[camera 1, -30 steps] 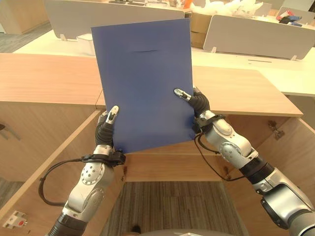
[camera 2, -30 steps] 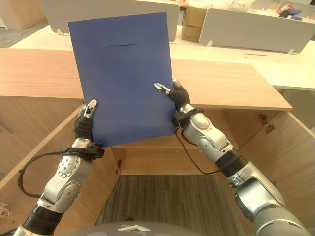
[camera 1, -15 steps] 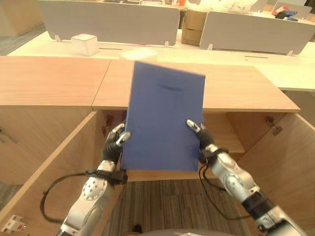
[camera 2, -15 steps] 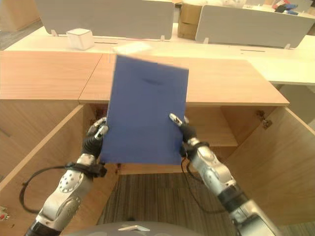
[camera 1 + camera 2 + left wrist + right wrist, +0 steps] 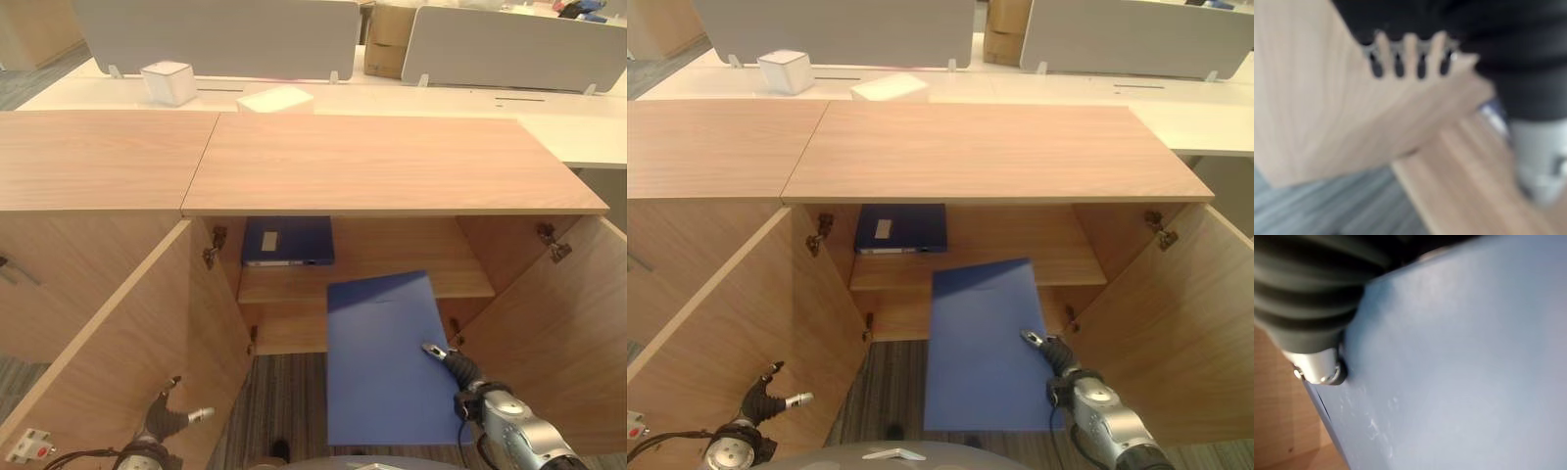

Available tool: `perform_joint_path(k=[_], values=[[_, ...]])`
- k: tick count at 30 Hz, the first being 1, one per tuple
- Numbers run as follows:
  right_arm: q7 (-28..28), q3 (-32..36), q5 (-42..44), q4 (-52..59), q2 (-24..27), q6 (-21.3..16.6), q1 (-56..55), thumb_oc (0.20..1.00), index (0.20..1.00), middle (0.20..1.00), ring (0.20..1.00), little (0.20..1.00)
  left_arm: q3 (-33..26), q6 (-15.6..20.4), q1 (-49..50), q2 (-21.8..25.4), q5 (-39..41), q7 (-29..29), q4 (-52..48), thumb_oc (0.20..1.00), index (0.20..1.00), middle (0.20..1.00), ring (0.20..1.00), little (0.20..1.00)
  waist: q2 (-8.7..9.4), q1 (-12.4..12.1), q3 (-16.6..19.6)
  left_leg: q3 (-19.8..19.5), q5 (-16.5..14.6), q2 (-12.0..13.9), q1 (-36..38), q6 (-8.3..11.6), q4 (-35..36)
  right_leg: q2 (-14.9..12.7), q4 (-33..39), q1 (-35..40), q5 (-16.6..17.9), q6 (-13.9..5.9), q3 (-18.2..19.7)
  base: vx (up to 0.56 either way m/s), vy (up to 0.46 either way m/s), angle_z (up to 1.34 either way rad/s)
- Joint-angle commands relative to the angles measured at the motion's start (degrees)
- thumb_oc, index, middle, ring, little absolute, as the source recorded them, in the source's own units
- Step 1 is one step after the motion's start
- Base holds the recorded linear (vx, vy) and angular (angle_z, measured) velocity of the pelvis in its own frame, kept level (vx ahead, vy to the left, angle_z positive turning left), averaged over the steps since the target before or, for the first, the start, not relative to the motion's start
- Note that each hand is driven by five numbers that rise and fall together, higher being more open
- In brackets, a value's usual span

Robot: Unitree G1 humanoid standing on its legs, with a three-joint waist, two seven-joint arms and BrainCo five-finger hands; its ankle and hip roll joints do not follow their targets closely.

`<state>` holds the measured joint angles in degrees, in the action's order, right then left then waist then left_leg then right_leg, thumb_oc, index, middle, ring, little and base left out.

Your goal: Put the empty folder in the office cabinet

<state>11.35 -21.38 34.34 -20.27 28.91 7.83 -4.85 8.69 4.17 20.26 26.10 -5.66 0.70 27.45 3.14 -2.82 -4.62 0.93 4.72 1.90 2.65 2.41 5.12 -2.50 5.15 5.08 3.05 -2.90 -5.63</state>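
Note:
The blue folder (image 5: 377,357) lies nearly flat in front of the open office cabinet (image 5: 392,162). Its far edge reaches the front of the cabinet's shelf (image 5: 460,284). My right hand (image 5: 449,362) is shut on the folder's right edge, thumb on top; the right wrist view has the blue cover (image 5: 1464,362) pressed close against the hand. My left hand (image 5: 165,419) hangs low beside the left door, open with fingers spread and holding nothing. Its straight fingers (image 5: 1409,54) stand against light wood.
Both cabinet doors stand open, the left door (image 5: 108,333) and the right door (image 5: 578,323). A blue binder (image 5: 287,240) lies on the shelf at the back left. On the desk behind are a white box (image 5: 168,82), a white stack (image 5: 276,99) and grey dividers (image 5: 216,34).
The folder came down from upright above the cabinet top to nearly flat at the opening. My left hand let go of it and dropped to the lower left. The camera tilted down.

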Motion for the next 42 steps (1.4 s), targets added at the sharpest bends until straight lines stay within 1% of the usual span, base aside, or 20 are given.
perform_joint_path(k=[1, 3, 8, 11, 14, 15, 18, 19, 21, 22, 23, 24, 25, 26, 27, 31, 34, 35, 37, 42], values=[[1.55, -0.89, 1.61, 2.26, 0.08, -3.72, 6.54, 0.2, 0.2, 0.2, 0.2, 0.2, -0.51, 1.79, -3.37, 2.18, -3.58, -2.18, 0.96, 1.0, 1.0, 1.0, 1.0, 1.0, 1.28, -0.26, 0.83, 1.04, -6.93, 0.79, 1.81, 0.29, -0.12, -3.94, -0.15, 1.18, -3.47, -4.56, -0.4, 0.0, 0.0, 0.0], [0.7, -2.11, 3.04, 1.22, -1.23, -4.15, 8.55, 0.2, 0.2, 0.2, 0.2, 0.2, 0.46, 1.31, -4.81, 0.77, -4.36, -3.57, 4.4, 1.0, 1.0, 1.0, 1.0, 1.0, 1.3, -0.24, 0.3, 1.18, -6.81, 0.82, 1.48, 0.27, -0.12, -3.83, -0.15, 0.81, -3.44, -4.6, -0.15, 0.0, 0.0, 0.0], [-1.1, -1.63, 5.16, 0.41, -3.3, -5.15, 9.88, 0.2, 0.2, 0.2, 0.2, 0.2, 0.71, 0.74, -6.61, -0.26, -3.83, -5.11, 7.71, 1.0, 1.0, 1.0, 1.0, 1.0, 1.2, -0.26, -0.68, 1.17, -6.45, 0.73, 0.61, 0.36, -0.12, -3.81, -0.15, 0.02, -3.28, -4.64, -0.2, -0.01, -0.002, 0.0], [-4.11, 0.45, 7.77, -3.4, -6.33, -6.82, 12.35, 0.2, 0.2, 0.2, 0.2, 0.2, 2.78, -0.02, -11.31, -2.42, 0.85, -4.31, 14.99, 1.0, 1.0, 1.0, 1.0, 1.0, 0.71, 0.14, -3.02, 1.43, -5.55, 0.72, -1.42, 0.35, -0.12, -3.91, -0.15, -2.04, -2.5, -4.85, 0.01, -0.13, -0.004, -0.01], [-7.2, 1.4, 9.84, -7.93, -9.72, -8.97, 17.21, 0.2, 0.2, 0.2, 0.2, 0.2, 6.21, -0.34, -17.95, -4.02, 2.95, -4.39, 22.32, 1.0, 1.0, 1.0, 1.0, 1.0, -0.01, 0.95, -6.1, 1.57, -4.29, 0.61, -4.62, 0.26, -0.12, -3.8, -0.47, -5.5, -1.53, -4.68, 0.65, -0.19, 0.018, -0.02], [-8.33, 1.81, 10.6, -8.52, -10.51, -9.74, 18.92, 0.2, 0.2, 0.2, 0.2, 0.2, 7.39, -0.48, -19.9, -4.28, 3.42, -4.43, 23.11, 1.0, 1.0, 1.0, 1.0, 1.0, -0.24, 1.14, -7.19, 1.69, -3.85, 0.58, -5.87, 0.24, -0.12, -3.74, -0.71, -6.88, -1.2, -4.61, 0.8, -0.23, 0.024, -0.07], [-11.94, 2.81, 12.41, -10.45, -12.24, -12.15, 25.0, 0.2, 0.2, 0.2, 0.2, 0.2, 10.81, -0.37, -24.83, -4.9, 4.64, -4.75, 24.2, 1.0, 1.0, 1.0, 1.0, 1.0, -0.79, 1.77, -9.46, 1.97, -2.3, 0.66, -10.02, 0.3, -0.12, -3.44, -1.45, -11.61, 0.21, -4.42, 1.43, -0.17, 0.018, -0.06], [-14.06, 3.48, 13.56, -11.27, -12.97, -13.88, 28.68, 0.2, 0.2, 0.2, 0.2, 0.2, 12.41, -0.33, -26.76, -5.51, 6.67, -4.75, 23.89, 1.0, 1.0, 1.0, 1.0, 1.0, -1.03, 1.91, -10.36, 2.26, -1.58, 0.72, -12.32, 0.31, -0.12, -3.33, -1.48, -14.01, 1.15, -4.46, 1.69, -0.11, 0.027, -0.05], [-15.59, 3.78, 14.15, -11.82, -13.52, -14.91, 31.52, 0.2, 0.2, 0.2, 0.2, 0.2, 12.84, -0.16, -27.8, -6.43, 9.83, -4.21, 23.97, 1.0, 1.0, 1.0, 1.0, 1.0, -1.29, 1.89, -11.17, 2.45, -0.86, 0.77, -14.21, 0.31, -0.12, -3.35, -1.32, -15.79, 1.79, -4.41, 1.94, -0.06, 0.023, -0.12], [-15.59, 3.79, 14.16, -11.86, -13.52, -14.92, 31.58, 0.2, 0.2, 0.2, 0.2, 0.2, 12.84, -0.15, -27.85, -6.43, 9.86, -4.21, 24.0, 1.0, 1.0, 1.0, 1.0, 1.0, -1.29, 1.89, -11.13, 2.46, -0.84, 0.77, -14.3, 0.31, -0.12, -3.35, -1.34, -15.9, 1.8, -4.41, 1.95, -0.05, 0.008, -0.18], [-16.21, 3.7, 14.42, -12.08, -13.44, -15.53, 33.3, 0.2, 0.2, 0.2, 0.2, 0.2, 13.01, -0.1, -28.42, -7.23, 12.49, -3.93, 24.26, 1.0, 1.0, 1.0, 1.0, 1.0, -1.41, 1.88, -11.82, 2.46, -0.59, 0.69, -15.31, 0.33, -0.12, -3.38, -1.42, -16.96, 2.09, -4.48, 2.08, -0.05, 0.011, -0.21], [-17.51, 4.19, 14.99, -12.77, -13.66, -16.2, 35.47, 0.2, 0.2, 0.2, 0.2, 0.2, 13.05, 0.01, -28.96, -8.69, 16.82, -3.69, 24.44, 1.0, 1.0, 1.0, 1.0, 1.0, -1.52, 1.83, -12.5, 2.41, -0.15, 0.6, -16.93, 0.35, -0.12, -3.49, -1.27, -18.31, 2.43, -4.45, 2.24, -0.04, 0.011, -0.16], [-17.5, 4.2, 15.0, -12.79, -13.65, -16.21, 35.52, 0.2, 0.2, 0.2, 0.2, 0.2, 13.05, 0.03, -29.01, -8.69, 16.85, -3.69, 24.46, 1.0, 1.0, 1.0, 1.0, 1.0, -1.52, 1.82, -12.46, 2.41, -0.14, 0.6, -17.0, 0.35, -0.12, -3.49, -1.29, -18.4, 2.43, -4.45, 2.24, -0.04, 0.019, -0.08], [-18.38, 4.68, 15.91, -14.05, -13.87, -16.85, 37.96, 0.2, 0.2, 0.2, 0.2, 0.2, 12.88, 0.0, -29.67, -10.63, 22.37, -3.33, 25.42, 1.0, 1.0, 1.0, 1.0, 1.0, -1.82, 1.72, -13.44, 2.36, 0.37, 0.43, -18.6, 0.48, -0.12, -3.76, -1.2, -19.86, 2.84, -4.52, 2.3, -0.03, 0.012, -0.01], [-18.37, 4.69, 15.92, -14.09, -13.85, -16.85, 38.03, 0.2, 0.2, 0.2, 0.2, 0.2, 12.89, 0.02, -29.74, -10.64, 22.4, -3.32, 25.47, 1.0, 1.0, 1.0, 1.0, 1.0, -1.84, 1.73, -13.4, 2.34, 0.39, 0.43, -18.69, 0.48, -0.12, -3.75, -1.23, -19.96, 2.84, -4.52, 2.29, -0.04, 0.019, 0.0], [-20.27, 6.03, 17.53, -16.58, -14.91, -18.13, 41.79, 0.2, 0.2, 0.2, 0.2, 0.2, 14.12, 0.03, -30.1, -13.28, 26.94, -2.49, 25.89, 1.0, 1.0, 1.0, 1.0, 1.0, -2.43, 1.47, -14.62, 2.39, 0.84, 0.33, -21.18, 0.72, -0.12, -4.11, -0.78, -22.39, 3.52, -4.71, 2.68, -0.01, 0.027, -0.01], [-21.52, 7.59, 19.0, -18.08, -15.64, -19.69, 44.14, 0.2, 0.2, 0.2, 0.2, 0.2, 14.6, 0.18, -30.2, -14.08, 30.25, -2.18, 25.58, 1.0, 1.0, 1.0, 1.0, 1.0, -2.83, 1.21, -15.52, 2.36, 0.89, 0.23, -22.76, 0.91, -0.12, -4.35, -0.49, -23.84, 3.76, -4.88, 2.85, 0.0, 0.013, -0.05], [-22.54, 9.12, 20.06, -19.73, -16.1, -20.77, 46.2, 0.2, 0.2, 0.2, 0.2, 0.2, 14.55, 0.59, -30.85, -14.37, 32.47, -2.2, 24.99, 1.0, 1.0, 1.0, 1.0, 1.0, -3.11, 0.99, -15.9, 2.22, 1.05, 0.11, -24.03, 1.11, -0.12, -4.5, -0.37, -25.0, 4.0, -4.94, 2.68, 0.0, 0.013, -0.09], [-22.91, 9.88, 20.42, -20.47, -16.13, -21.18, 47.11, 0.2, 0.2, 0.2, 0.2, 0.2, 14.53, 0.62, -31.01, -14.34, 33.23, -2.01, 24.62, 1.0, 1.0, 1.0, 1.0, 1.0, -3.21, 0.95, -16.01, 2.18, 1.32, 0.02, -24.81, 1.16, -0.12, -4.53, -0.3, -25.65, 4.23, -4.99, 2.62, -0.01, 0.003, -0.02], [-25.4, 13.08, 22.01, -23.4, -16.42, -23.67, 51.57, 0.2, 0.2, 0.2, 0.2, 0.2, 15.34, 0.99, -31.63, -14.46, 35.22, -2.04, 23.2, 1.0, 1.0, 1.0, 1.0, 1.0, -3.65, 0.45, -16.43, 2.13, 1.22, -0.27, -26.89, 1.59, -0.12, -4.61, -0.15, -27.32, 4.16, -5.24, 2.08, 0.02, 0.002, 0.02]])
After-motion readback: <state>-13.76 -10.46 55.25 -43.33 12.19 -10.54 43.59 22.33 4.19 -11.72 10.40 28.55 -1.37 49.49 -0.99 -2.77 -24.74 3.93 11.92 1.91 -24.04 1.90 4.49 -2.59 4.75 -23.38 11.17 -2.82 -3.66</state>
